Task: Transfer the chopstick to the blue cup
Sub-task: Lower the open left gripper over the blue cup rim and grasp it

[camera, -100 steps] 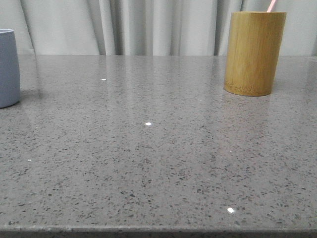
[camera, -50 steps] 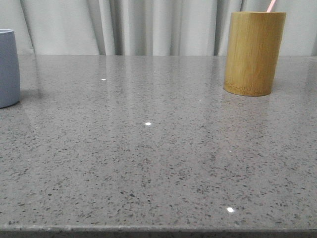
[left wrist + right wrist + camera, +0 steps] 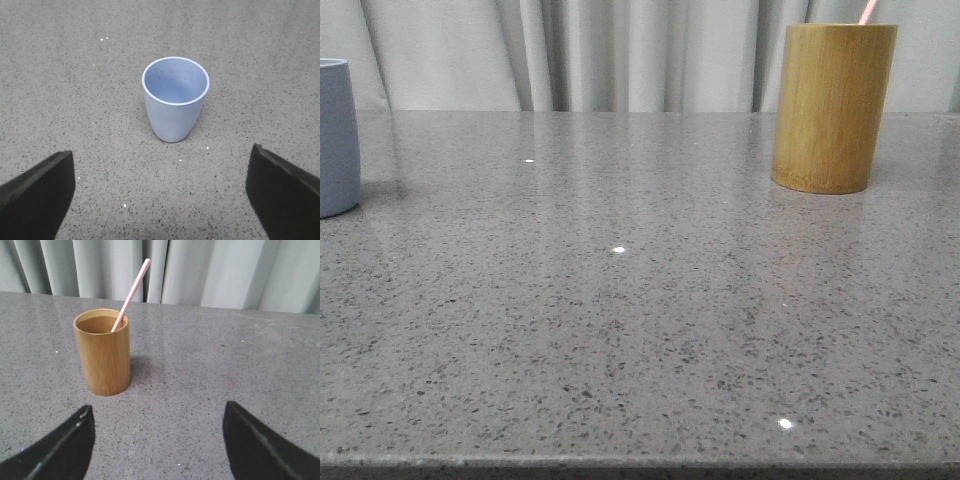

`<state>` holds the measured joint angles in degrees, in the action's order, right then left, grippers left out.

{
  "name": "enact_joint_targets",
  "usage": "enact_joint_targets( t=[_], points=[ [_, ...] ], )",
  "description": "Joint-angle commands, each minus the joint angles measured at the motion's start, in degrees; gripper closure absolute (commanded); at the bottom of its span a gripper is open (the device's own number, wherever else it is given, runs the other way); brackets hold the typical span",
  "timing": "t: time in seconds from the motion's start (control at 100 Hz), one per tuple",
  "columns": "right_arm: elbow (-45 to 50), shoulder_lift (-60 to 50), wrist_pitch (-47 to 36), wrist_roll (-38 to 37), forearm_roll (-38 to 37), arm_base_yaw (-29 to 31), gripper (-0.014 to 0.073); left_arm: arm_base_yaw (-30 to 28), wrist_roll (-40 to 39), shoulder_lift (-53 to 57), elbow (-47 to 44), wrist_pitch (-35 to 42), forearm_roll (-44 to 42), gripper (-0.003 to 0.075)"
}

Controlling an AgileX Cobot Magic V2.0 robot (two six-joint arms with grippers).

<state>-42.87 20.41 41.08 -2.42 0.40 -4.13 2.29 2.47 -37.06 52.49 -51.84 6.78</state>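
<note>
A pale pink chopstick [image 3: 131, 294] leans in the tan bamboo cylinder holder [image 3: 103, 353]; only its upper end shows. In the front view the holder [image 3: 833, 106] stands at the far right with the chopstick tip [image 3: 867, 12] above its rim. The blue cup [image 3: 175, 98] stands upright and empty; in the front view it [image 3: 337, 137] is at the far left edge. My left gripper [image 3: 160, 192] is open and empty, above the table short of the cup. My right gripper [image 3: 157, 437] is open and empty, short of the holder and to its side.
The grey speckled table [image 3: 620, 300] runs between cup and holder. Pale curtains [image 3: 620, 50] hang behind its far edge. The table's front edge [image 3: 640, 465] shows at the bottom of the front view. Neither arm shows in the front view.
</note>
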Motion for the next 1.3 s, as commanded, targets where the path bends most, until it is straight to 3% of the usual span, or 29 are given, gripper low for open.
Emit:
enact_joint_targets(
  t=[0.0,0.44,0.94,1.13,1.29],
  points=[
    [-1.8,1.1,-5.3,0.5,-0.1,0.3,0.0054,0.5,0.1,-3.8,3.9,3.4,0.8,0.0069],
    [-1.8,1.1,-5.8,0.5,-0.1,0.3,0.0054,0.5,0.1,-28.8,17.6,3.5,0.8,0.0071],
    [-1.8,1.1,-5.9,0.5,-0.1,0.3,0.0054,0.5,0.0,-42.0,19.3,4.4,0.8,0.0083],
    [-1.8,1.1,-5.9,0.5,-0.1,0.3,0.0054,0.5,0.0,-43.1,19.3,4.5,1.3,0.0192],
    [-1.8,1.1,-5.9,0.5,-0.1,0.3,0.0054,0.5,0.0,-43.1,19.4,5.1,1.6,0.0417]
  ],
)
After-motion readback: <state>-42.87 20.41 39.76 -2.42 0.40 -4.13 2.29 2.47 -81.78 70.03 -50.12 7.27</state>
